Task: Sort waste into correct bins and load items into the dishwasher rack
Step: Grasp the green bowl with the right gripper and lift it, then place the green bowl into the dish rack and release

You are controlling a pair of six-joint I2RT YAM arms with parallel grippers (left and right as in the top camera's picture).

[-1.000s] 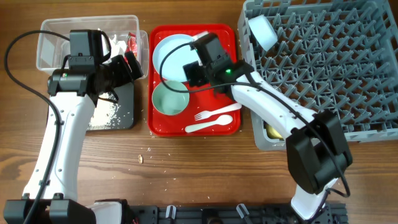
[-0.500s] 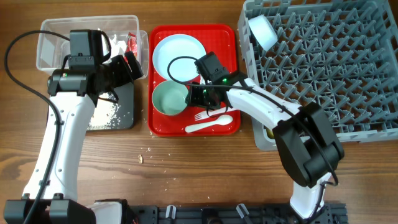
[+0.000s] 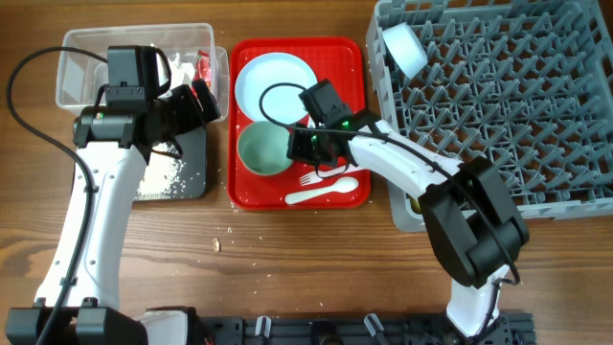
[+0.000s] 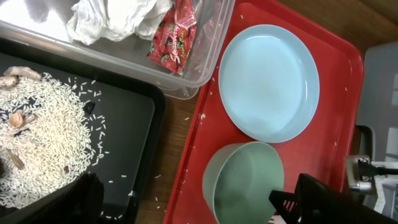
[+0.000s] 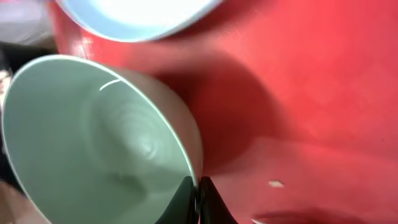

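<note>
Mint bowl (image 4: 244, 180) cut off below

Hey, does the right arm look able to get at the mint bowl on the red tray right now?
Probably yes. The right pincer sits at the rim of the mint bowl, the bowl is empty, and the plate beside it leaves that edge free.

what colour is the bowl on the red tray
The bowl is pale mint green; it shows best in the left wrist view.
</note>
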